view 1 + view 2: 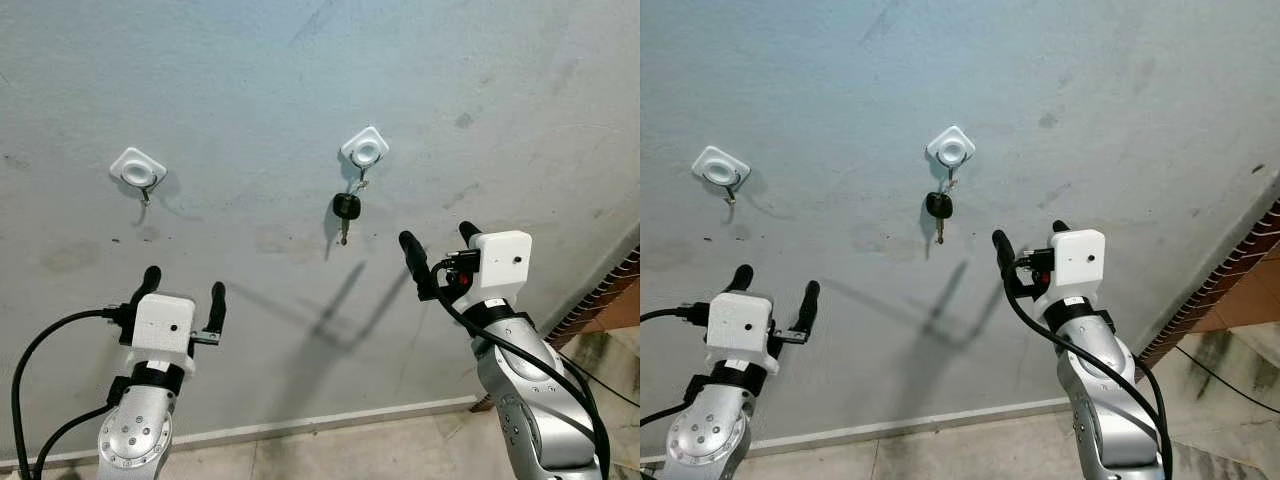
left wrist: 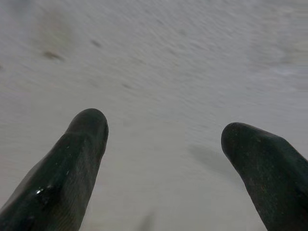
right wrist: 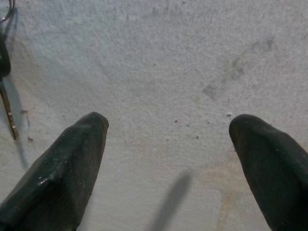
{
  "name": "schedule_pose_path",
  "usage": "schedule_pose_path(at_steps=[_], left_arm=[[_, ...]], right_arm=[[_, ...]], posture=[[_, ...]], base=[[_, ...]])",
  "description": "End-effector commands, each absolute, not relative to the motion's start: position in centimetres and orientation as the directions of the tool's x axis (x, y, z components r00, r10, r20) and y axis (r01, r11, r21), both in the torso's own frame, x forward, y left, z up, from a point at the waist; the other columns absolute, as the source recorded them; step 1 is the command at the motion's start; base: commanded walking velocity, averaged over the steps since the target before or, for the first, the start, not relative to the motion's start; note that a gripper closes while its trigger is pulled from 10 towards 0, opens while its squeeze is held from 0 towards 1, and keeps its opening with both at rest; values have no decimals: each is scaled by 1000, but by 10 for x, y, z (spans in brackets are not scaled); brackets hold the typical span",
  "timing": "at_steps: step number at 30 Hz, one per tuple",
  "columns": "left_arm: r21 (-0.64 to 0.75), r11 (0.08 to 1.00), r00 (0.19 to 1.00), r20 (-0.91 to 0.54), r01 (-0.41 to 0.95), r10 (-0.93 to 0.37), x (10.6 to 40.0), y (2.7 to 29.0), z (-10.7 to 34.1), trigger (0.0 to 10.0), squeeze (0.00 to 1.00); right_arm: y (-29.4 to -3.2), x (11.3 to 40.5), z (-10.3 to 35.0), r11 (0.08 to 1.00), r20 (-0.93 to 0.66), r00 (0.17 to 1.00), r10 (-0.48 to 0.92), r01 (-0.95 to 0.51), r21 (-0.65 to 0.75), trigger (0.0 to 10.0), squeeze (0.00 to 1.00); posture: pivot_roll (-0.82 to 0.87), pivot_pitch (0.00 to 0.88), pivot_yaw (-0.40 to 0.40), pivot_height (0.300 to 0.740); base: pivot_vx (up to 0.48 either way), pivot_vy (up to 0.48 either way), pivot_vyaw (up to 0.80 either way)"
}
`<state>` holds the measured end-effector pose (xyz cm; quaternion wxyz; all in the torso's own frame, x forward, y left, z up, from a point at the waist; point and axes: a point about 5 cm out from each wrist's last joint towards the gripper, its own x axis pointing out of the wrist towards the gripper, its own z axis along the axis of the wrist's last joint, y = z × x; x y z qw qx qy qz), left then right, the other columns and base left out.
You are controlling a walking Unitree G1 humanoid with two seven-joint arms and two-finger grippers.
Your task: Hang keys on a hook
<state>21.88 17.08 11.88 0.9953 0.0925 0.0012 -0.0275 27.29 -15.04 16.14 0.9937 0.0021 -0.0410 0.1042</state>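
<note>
A black-headed key (image 1: 346, 209) hangs by its ring from a white adhesive hook (image 1: 365, 150) on the grey wall. A second white hook (image 1: 137, 169) to the left carries nothing. My right gripper (image 1: 438, 238) is raised below and to the right of the key, open, nothing between its fingers. The key's blade (image 3: 8, 118) shows at the edge of the right wrist view, apart from the fingers (image 3: 67, 168). My left gripper (image 1: 183, 283) stands open lower down, under the bare hook, facing plain wall.
The wall (image 1: 300, 60) is grey and stained, with a white skirting (image 1: 330, 420) along the floor. A brick edge (image 1: 605, 290) and a cable (image 1: 600, 375) lie at the right.
</note>
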Motion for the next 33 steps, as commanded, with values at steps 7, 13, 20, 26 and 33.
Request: schedule_pose_path(at_steps=[7,13,20,26,33], left_arm=[[145,976,986,13,160,-163,230,153,127,10000,0],[151,975,986,9,161,-164,228,151,126,10000,0],[180,977,993,-18,115,-114,215,166,122,10000,0],[210,974,996,-39,89,-82,206,176,119,10000,0],[215,971,994,-20,105,-103,212,171,123,10000,0]], right_arm=[[-149,274,164,973,74,970,231,-232,13,10000,0],[-152,266,160,973,43,973,229,-230,19,10000,0],[-169,242,148,981,-10,981,194,-193,13,10000,0],[-184,234,144,984,-44,983,179,-179,-9,10000,0],[-175,241,146,979,-32,979,202,-202,-1,10000,0]], posture=[[14,34,-10,740],[7,38,-13,740],[7,50,-2,740],[11,48,2,740],[18,41,6,740]], base=[[0,0,0],[0,0,-218],[0,0,-209],[0,0,0],[0,0,0]])
